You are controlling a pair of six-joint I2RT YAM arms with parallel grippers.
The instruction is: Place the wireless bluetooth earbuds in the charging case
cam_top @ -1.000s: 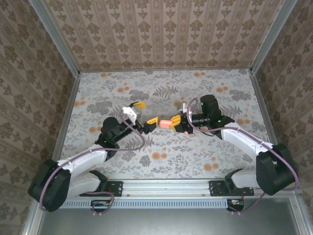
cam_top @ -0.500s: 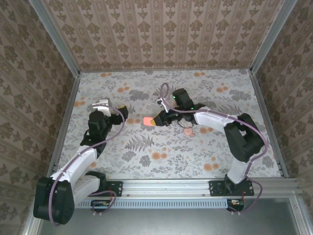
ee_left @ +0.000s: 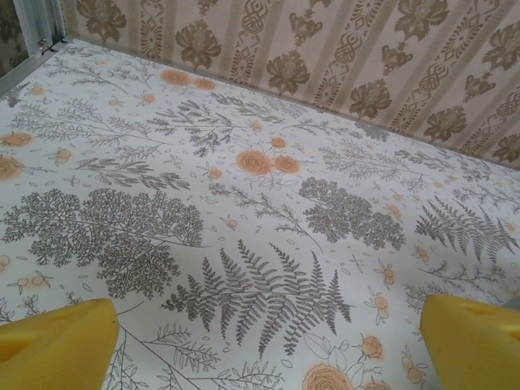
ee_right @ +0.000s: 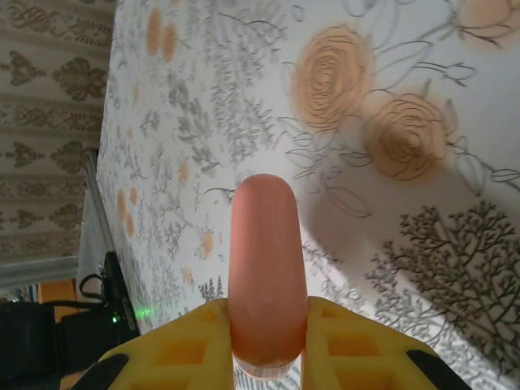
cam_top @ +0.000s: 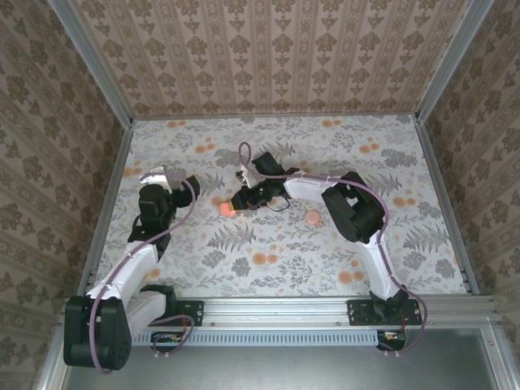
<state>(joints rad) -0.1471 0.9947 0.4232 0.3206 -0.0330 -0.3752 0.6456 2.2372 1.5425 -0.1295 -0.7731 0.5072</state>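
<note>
Find left gripper point(cam_top: 195, 185) at centre-left of overhead frame, yellow fingers point(ee_left: 57, 345) spread wide above floral table point(cam_top: 284, 252). Find right gripper point(cam_top: 237, 203) near frame centre, clamped on salmon charging case point(ee_right: 266, 268), edge-on at lower centre of wrist frame. Note pale pink disc point(cam_top: 313, 217) right of centre. Cannot make out earbuds.

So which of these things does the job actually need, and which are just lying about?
Needed for the job:
- salmon charging case, clamped in the right gripper
- left gripper, open and empty

Just lying about, as far as I can tell:
- pale pink disc, alone on the flowered table
</note>
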